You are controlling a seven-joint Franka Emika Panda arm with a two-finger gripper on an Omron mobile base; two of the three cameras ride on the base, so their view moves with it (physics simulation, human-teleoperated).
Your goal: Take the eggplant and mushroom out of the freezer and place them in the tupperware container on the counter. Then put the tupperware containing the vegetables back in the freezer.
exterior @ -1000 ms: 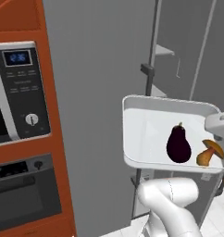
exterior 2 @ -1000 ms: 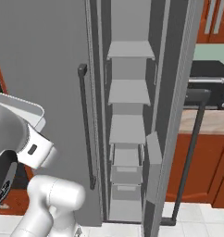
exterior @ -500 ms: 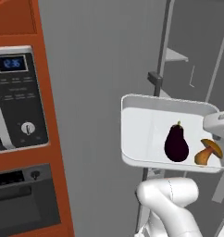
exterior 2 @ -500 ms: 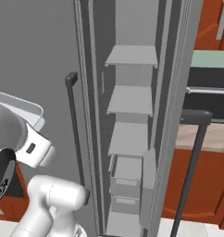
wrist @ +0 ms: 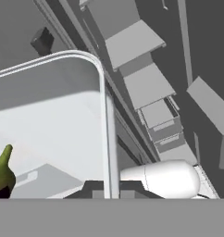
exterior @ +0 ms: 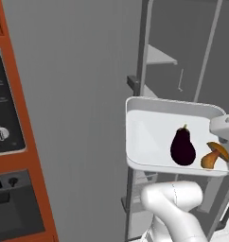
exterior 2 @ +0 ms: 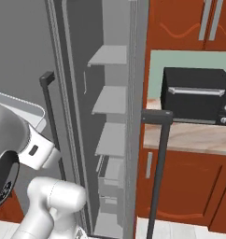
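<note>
Left base view: eggplant (exterior: 182, 146) and mushroom (exterior: 214, 155) side by side in tupperware container (exterior: 145, 137), raised before open freezer (exterior: 182, 56). Right base view: freezer shelves, toaster oven (exterior 2: 195, 95) on counter (exterior 2: 189, 137). Hand view: gripper (wrist: 111, 189) jaws clamped on container rim

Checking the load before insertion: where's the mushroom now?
Left base view: mushroom lies in the tupperware, near its right end, just right of the eggplant, in front of the open freezer.
</note>
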